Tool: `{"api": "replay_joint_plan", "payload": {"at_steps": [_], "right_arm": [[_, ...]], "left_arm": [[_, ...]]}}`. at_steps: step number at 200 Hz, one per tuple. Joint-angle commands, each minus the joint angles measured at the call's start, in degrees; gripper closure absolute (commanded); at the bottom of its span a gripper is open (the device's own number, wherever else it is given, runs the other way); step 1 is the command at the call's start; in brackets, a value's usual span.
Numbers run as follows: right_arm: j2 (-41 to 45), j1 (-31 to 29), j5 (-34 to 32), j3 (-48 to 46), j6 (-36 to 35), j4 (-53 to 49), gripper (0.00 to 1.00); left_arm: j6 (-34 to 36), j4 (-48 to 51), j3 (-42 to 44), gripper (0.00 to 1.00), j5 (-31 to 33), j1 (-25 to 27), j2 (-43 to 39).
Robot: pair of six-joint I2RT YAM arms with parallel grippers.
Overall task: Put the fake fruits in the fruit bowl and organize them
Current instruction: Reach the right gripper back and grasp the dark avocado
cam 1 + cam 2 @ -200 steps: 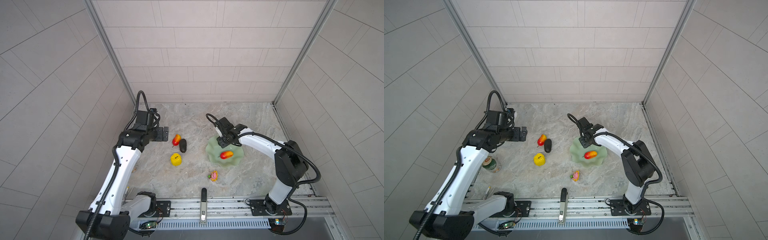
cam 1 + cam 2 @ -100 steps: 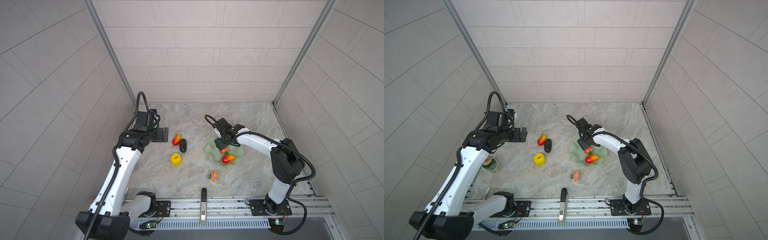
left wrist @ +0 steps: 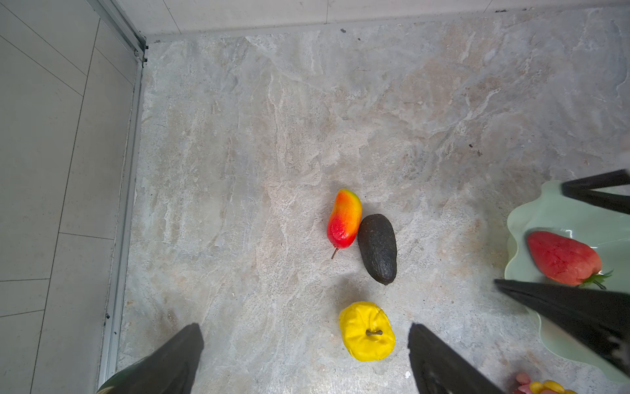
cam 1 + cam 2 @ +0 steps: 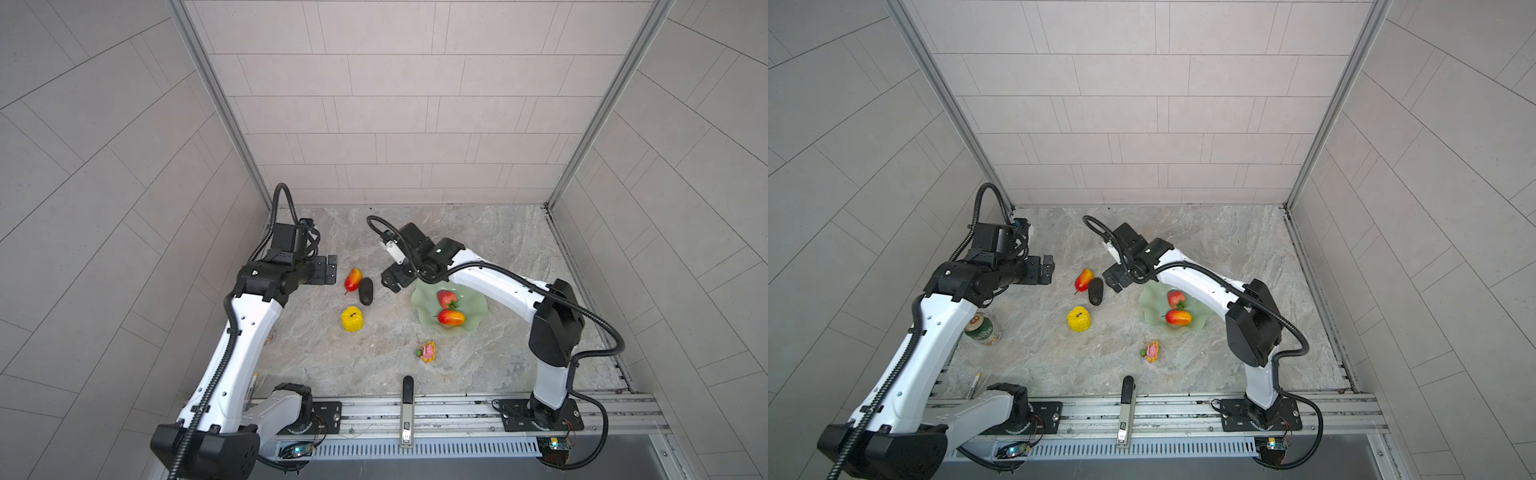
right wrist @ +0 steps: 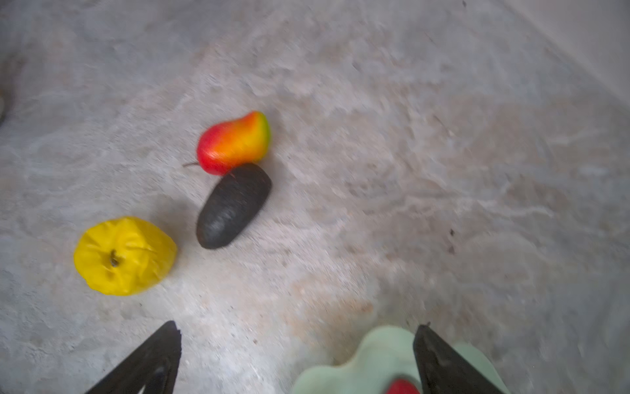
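Fingers [image 5: 153, 358] of right gripper [image 5: 298, 325] spread wide, empty, at fruit bowl [image 4: 478, 307] ten-o'clock rim; left gripper [image 3: 305, 327] likewise parted. Strawberry [image 4: 446, 298] and one mango [image 4: 452, 318] lie in bowl. Avocado [image 4: 365, 291], nine o'clock of bowl, touches second mango [image 4: 352, 279]: recommend straddling its narrow width without nudging that mango.

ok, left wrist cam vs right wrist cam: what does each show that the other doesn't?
Left wrist only: the open left gripper, the pink-and-yellow trinket at the frame edge.
Right wrist only: nothing distinct; it is blurred.
Both: mango, dark oval fruit and yellow fruit on the table, fruit bowl, strawberry in it (a red sliver in the right wrist), open right gripper.
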State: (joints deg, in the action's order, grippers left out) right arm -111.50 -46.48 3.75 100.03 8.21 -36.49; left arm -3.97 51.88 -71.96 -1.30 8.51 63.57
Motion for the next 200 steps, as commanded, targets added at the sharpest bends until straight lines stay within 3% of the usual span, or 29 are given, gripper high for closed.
{"api": "replay_joint_plan", "payload": {"at_steps": [1,57,136,158,180,200], "right_arm": [[-7.84,-2.66,1.32,5.44,8.07,-0.92,0.0],[-14.74,-4.23,-2.33,7.27,19.7,5.32,0.01],[-23.09,-4.18,-2.25,10.97,26.16,8.37,0.2],[-24.36,-3.98,-2.0,12.18,26.12,7.68,0.31],[-22.82,-3.47,-2.25,10.7,25.31,7.09,0.6],[-18.46,-2.94,-2.98,6.51,23.32,6.82,0.77]], "left_arm": [[0.81,-0.09,0.71,0.0,0.22,-0.06,-1.4],[1.08,-0.58,1.47,0.0,-0.23,-0.09,-2.31],[1.12,-1.07,1.98,0.0,-0.47,-0.08,-2.91],[1.27,-0.77,1.77,0.0,-0.29,-0.13,-2.97],[1.22,-1.33,2.44,0.0,-0.38,-0.14,-3.9],[1.19,-0.92,2.13,0.0,-0.42,-0.12,-4.07]]}}
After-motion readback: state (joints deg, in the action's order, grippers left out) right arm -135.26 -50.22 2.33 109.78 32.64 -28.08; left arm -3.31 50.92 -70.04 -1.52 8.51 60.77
